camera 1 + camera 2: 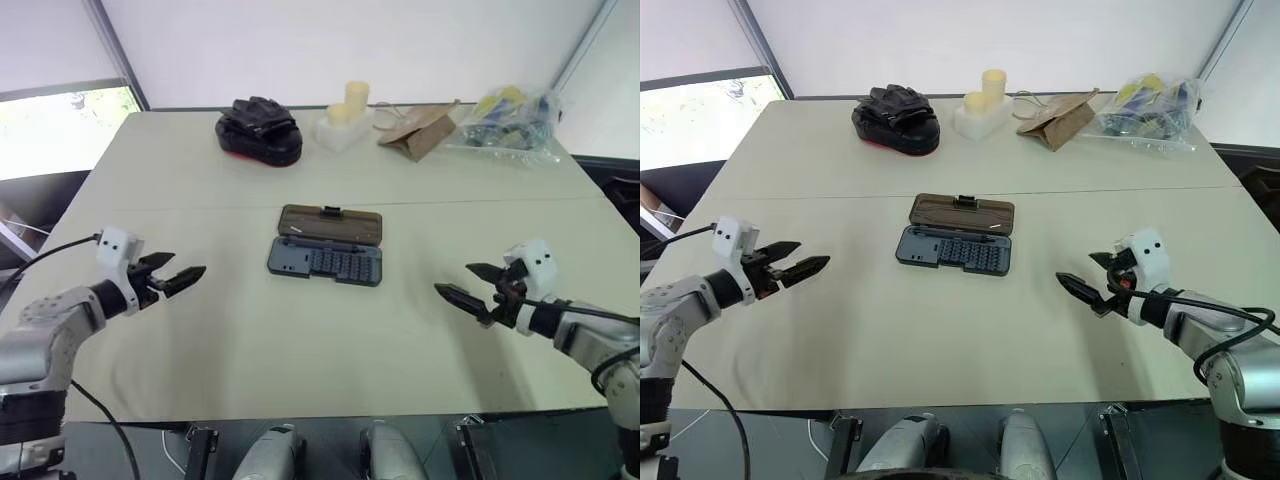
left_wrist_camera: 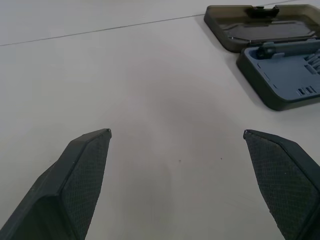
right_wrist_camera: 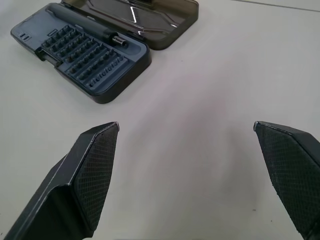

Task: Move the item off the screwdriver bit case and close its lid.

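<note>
Hovering over the table's [image 1: 200, 350] left side, the left gripper [image 1: 178, 277] has its fingers spread, holding nothing. At the centre lies the screwdriver bit case [image 1: 326, 261], open, with nothing on it; the lid [image 1: 330, 222] lies flat behind the tray. Right of it, the right gripper [image 1: 470, 285] hangs spread and empty.

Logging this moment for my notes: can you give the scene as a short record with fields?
case: screwdriver bit case lies open mid-table, nothing resting on it
lid: lid folded back flat on the table
left claw: left claw open, off the case's left side
right claw: right claw open, off the case's right side
far edge: black-and-red object, paper bag
</note>
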Available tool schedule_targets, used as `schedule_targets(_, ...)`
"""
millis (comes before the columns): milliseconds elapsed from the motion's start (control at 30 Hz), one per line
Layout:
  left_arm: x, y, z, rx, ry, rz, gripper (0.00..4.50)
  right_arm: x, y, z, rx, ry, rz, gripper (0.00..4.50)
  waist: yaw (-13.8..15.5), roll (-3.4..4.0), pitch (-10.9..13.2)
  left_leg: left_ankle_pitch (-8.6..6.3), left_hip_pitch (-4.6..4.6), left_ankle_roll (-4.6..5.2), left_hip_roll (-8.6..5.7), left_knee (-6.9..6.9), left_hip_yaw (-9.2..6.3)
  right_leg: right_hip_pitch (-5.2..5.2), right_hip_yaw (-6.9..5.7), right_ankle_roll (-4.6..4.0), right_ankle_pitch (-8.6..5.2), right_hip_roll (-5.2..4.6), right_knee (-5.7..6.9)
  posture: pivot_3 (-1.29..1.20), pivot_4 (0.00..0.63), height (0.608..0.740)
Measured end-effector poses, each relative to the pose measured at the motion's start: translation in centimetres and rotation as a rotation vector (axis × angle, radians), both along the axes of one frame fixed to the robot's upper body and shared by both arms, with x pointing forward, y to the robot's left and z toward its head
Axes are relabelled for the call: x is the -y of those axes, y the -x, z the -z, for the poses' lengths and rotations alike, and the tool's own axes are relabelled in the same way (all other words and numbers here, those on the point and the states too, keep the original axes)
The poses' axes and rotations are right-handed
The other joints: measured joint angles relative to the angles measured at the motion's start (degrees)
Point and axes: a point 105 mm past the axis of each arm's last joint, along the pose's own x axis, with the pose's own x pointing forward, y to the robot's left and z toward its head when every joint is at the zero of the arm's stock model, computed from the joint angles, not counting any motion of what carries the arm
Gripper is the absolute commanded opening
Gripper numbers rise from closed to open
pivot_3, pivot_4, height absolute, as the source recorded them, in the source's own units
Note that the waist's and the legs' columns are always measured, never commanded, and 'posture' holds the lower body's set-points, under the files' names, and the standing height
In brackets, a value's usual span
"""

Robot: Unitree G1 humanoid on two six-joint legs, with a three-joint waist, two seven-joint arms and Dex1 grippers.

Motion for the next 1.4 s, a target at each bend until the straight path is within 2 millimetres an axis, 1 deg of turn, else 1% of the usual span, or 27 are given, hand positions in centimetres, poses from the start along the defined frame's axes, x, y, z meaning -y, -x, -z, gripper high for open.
schedule_targets(400,0.2,0.1,-0.3,0.026,-0.013,0.024,4.42,-0.1,-0.1,0.2,0.001,-0.005,0.017,4.45,0.0,0.00,0.0,0.00,0.00,0.00,0.00,0.00,0.00,0.00,0.00,0.00,0.00,0.00,0.00,0.00,0.150,0.740)
schedule_targets(600,0.4,-0.1,-0.6,0.039,-0.009,0.025,4.42,0.0,-0.2,0.2,0.003,-0.002,0.024,4.45,0.0,0.00,0.0,0.00,0.00,0.00,0.00,0.00,0.00,0.00,0.00,0.00,0.00,0.00,0.00,0.00,0.150,0.740)
schedule_targets(800,0.2,-0.4,-0.5,0.043,-0.003,0.014,4.42,0.0,-0.2,0.2,0.002,0.001,0.031,4.45,0.0,0.00,0.0,0.00,0.00,0.00,0.00,0.00,0.00,0.00,0.00,0.00,0.00,0.00,0.00,0.00,0.150,0.740)
schedule_targets(967,-0.1,-1.1,-0.4,0.046,-0.025,0.005,4.42,-0.1,-0.3,0.3,0.001,0.002,0.028,4.45,0.0,0.00,0.0,0.00,0.00,0.00,0.00,0.01,0.00,0.01,0.00,0.00,0.00,0.00,0.00,0.00,0.150,0.740)
schedule_targets(1033,-0.1,-1.5,-0.7,0.058,-0.043,0.017,4.42,-0.4,-0.4,0.2,0.003,0.002,0.020,4.45,0.0,0.00,0.0,0.00,-0.01,0.00,0.00,0.02,0.00,0.00,-0.01,0.00,0.00,0.01,-0.01,0.00,0.150,0.740)
schedule_targets(1100,0.5,-2.2,-1.4,0.073,-0.070,0.063,4.42,-0.5,-0.5,0.1,0.009,0.002,0.015,4.45,0.1,-0.01,0.0,0.00,-0.01,0.00,-0.01,0.03,0.00,0.01,-0.02,0.00,0.00,0.00,0.00,0.00,0.150,0.740)
schedule_targets(1133,1.1,-2.4,-1.8,0.082,-0.084,0.106,4.42,-0.7,-0.7,-0.2,0.019,-0.008,0.009,4.45,0.0,-0.01,0.0,0.00,-0.02,0.00,-0.01,0.04,0.00,0.01,-0.02,0.00,0.00,0.00,0.00,0.00,0.150,0.740)
schedule_targets(1200,2.9,-2.4,-2.6,0.085,-0.113,0.242,4.42,-1.7,-1.9,-1.9,0.072,-0.052,-0.013,4.45,-0.2,0.03,0.0,0.00,-0.02,0.00,-0.02,0.07,0.05,0.00,-0.01,0.00,0.00,-0.01,-0.01,0.00,0.150,0.740)
schedule_targets(1267,6.0,-2.0,-3.5,0.095,-0.140,0.425,4.42,-2.8,-3.7,-4.8,0.163,-0.048,-0.052,4.45,-0.6,0.10,0.1,0.00,-0.01,0.00,-0.02,0.05,0.09,-0.02,-0.02,0.00,0.00,-0.04,0.00,0.00,0.150,0.740)
schedule_targets(1300,7.1,-1.9,-3.8,0.097,-0.144,0.479,4.42,-3.2,-4.5,-5.9,0.198,-0.027,-0.060,4.45,-0.7,0.10,0.1,0.00,-0.02,-0.01,0.00,0.03,0.08,-0.05,-0.03,0.00,0.00,-0.02,0.00,0.00,0.150,0.740)
schedule_targets(1333,7.7,-2.0,-4.0,0.097,-0.146,0.516,4.42,-3.8,-6.2,-6.6,0.223,0.018,-0.068,4.45,-1.2,0.10,0.1,0.00,0.01,-0.01,0.01,0.01,0.08,-0.05,-0.04,0.00,0.00,-0.01,0.02,0.00,0.150,0.740)
schedule_targets(1367,8.3,-2.3,-4.3,0.106,-0.146,0.532,4.42,-4.3,-8.4,-7.1,0.238,0.072,-0.052,4.45,-1.8,0.10,0.1,0.01,0.01,-0.02,0.01,0.01,0.12,-0.07,-0.04,0.00,0.00,0.00,0.04,0.00,0.150,0.740)
schedule_targets(1400,9.2,-2.6,-4.6,0.125,-0.138,0.552,4.42,-4.8,-10.4,-7.2,0.244,0.125,-0.030,4.45,-2.0,0.11,0.1,0.02,-0.02,-0.03,0.02,-0.01,0.19,-0.14,-0.04,0.00,0.00,-0.01,0.04,0.00,0.150,0.740)
